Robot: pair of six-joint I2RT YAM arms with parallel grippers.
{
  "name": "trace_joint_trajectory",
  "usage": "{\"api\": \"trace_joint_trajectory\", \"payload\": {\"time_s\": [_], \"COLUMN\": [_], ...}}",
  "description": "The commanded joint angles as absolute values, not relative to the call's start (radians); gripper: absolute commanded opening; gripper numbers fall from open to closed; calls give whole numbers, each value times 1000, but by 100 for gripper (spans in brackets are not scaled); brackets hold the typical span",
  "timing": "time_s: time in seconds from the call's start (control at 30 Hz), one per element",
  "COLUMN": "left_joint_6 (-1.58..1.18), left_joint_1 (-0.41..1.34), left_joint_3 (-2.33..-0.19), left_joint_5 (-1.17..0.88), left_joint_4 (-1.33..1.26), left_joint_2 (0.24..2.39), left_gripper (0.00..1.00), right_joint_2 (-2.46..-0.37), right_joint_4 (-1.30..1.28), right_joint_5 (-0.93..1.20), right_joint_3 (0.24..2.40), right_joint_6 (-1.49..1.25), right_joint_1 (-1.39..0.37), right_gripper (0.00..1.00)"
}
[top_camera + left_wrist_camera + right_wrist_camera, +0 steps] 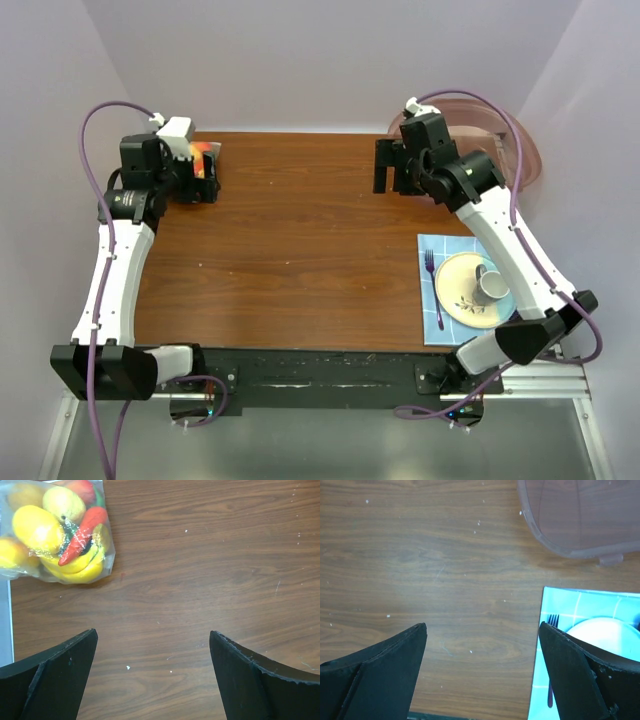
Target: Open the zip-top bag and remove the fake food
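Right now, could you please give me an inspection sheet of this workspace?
Surface: wooden table, pale specks, no spills seen.
Job's things: zip-top bag at the far left corner, fake food inside it.
Clutter: pinkish bowl at the far right; blue mat with plate, cup and fork at the near right.
Grippers: left gripper open, short of the bag; right gripper open, over wood, holding nothing.
Cables: purple cables loop along both arms.
Surroundings: pale walls on three sides.

Open tabletop (300, 250) centre; bag (60, 530) far left, bowl (580, 515) far right, plate (456, 297) and cup (491, 285) near right.
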State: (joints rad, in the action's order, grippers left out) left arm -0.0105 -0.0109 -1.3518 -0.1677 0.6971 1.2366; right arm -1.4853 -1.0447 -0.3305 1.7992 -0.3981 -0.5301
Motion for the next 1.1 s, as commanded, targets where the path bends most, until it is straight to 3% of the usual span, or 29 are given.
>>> {"api": "trace_joint_trajectory", "payload": {"time_s": [0.0,0.37,0.6,0.9,1.0,1.07], "left_joint_6": [26,-121,-84,-8,26,28], "left_joint_1": [-17,-173,-250,-253,-259,-284], "left_joint_3": [-1356,-1508,-1503,-1523,-1528,-1522], "left_joint_5": [-143,-212,-178,-66,-38,-78], "left_joint_4": [657,603,511,312,263,242], "left_joint_2": [1244,1501,1597,1733,1784,1805], "left_gripper": [100,100,100,100,97,96], "right_joint_2": [-1534,-1759,-1997,-2193,-2212,-2227], "right_joint_4": [-1035,-867,-848,-749,-706,-696], "right_joint_5": [-382,-587,-505,-514,-547,-549], "right_joint_3": [1879,2048,2262,2284,2244,2234], "right_joint_6": [-355,-259,-360,-477,-479,-468], "right_joint_1": [-531,-522,-401,-256,-252,-250], "right_gripper": [99,99,99,89,75,52]}}
